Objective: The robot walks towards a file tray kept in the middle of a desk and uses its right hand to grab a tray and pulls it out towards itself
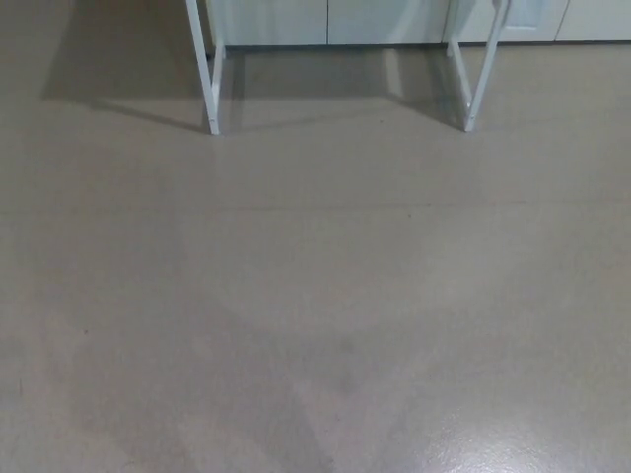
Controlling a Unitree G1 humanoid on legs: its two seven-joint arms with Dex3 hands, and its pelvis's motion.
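A: What is seen from the head view at this moment?

B: Mostly a smooth grey-beige floor (315, 325) with soft shadows and a little shine at the lower right. At the top edge, two thin white metal leg frames (210, 89) are seen, one to the left and one to the right. They are judged to belong to the desk, but its top is cut off by the picture. Behind them, pale cabinet fronts (325, 20) are visible along the wall.

A: And where is the file tray?

B: It is not shown. By the task it should be in the middle of the desk, so it is expected above the upper edge of the picture, between the two leg frames.

A: What can be said of the robot hand?

B: Neither the left nor the right robot hand is in view, and no forearm is seen. Whether the fingers are apart or closed, and whether anything is held, cannot be told.

A: How should the step in hand be done well?

B: The walking step is judged to be in progress, with the desk well apart. The approach should be kept centred between the leg frames and stopped before they are touched. Only then should the right arm be raised.
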